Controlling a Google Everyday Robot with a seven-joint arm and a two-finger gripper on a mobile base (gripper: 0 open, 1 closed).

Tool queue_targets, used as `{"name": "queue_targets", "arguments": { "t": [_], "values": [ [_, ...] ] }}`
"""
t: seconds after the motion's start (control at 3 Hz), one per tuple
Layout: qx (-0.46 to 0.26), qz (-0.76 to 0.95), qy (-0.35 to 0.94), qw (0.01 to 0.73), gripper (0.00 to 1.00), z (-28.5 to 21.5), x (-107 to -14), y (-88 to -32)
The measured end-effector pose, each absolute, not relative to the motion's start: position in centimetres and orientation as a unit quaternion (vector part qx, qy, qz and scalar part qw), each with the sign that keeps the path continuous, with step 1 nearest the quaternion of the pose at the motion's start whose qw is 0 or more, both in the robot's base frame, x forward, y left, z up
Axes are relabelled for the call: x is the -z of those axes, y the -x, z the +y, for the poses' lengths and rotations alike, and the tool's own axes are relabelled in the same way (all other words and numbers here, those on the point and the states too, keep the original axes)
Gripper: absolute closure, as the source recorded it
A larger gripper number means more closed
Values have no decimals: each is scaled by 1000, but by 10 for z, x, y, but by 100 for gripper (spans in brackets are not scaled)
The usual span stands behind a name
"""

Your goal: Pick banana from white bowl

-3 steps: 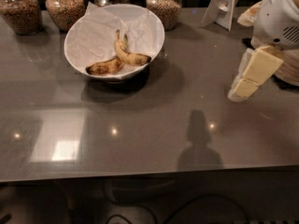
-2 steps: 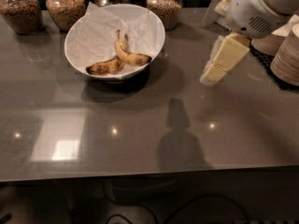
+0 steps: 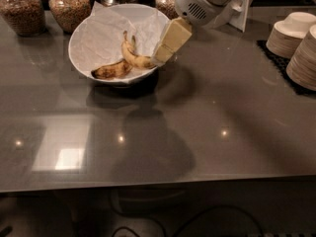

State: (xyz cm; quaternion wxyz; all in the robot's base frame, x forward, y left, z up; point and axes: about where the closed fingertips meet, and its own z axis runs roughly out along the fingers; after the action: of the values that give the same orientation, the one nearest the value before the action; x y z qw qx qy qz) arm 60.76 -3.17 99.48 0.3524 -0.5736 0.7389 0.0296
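Observation:
The white bowl point(image 3: 86, 46), lined with crinkled white paper, sits at the back left of the grey counter. In it lies the banana point(image 3: 133, 55), curved and yellow with a long thin stem pointing to the back. A browner, bruised banana point(image 3: 111, 70) lies beside it to the front left. My gripper point(image 3: 162, 56), with cream-coloured fingers, reaches down from the upper right and hangs over the bowl's right rim, right at the banana's right end.
Several glass jars of grain point(image 3: 69, 6) stand along the back edge behind the bowl. Stacks of small beige cups point(image 3: 291, 33) stand on a black mat at the right. A white stand point(image 3: 242, 11) is behind the arm.
My gripper has moved left across the counter from the right side to the bowl's right rim. The view has not shifted, so the bowl sits at the same place in it.

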Motion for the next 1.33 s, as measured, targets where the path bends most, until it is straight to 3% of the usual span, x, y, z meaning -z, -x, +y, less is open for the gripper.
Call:
{"name": "queue_targets", "arguments": {
  "t": [0.67, 1.33],
  "values": [
    [-31, 745, 565, 354, 0, -22, -994, -612],
    [-37, 756, 539, 370, 0, 17, -977, -663]
  ]
}}
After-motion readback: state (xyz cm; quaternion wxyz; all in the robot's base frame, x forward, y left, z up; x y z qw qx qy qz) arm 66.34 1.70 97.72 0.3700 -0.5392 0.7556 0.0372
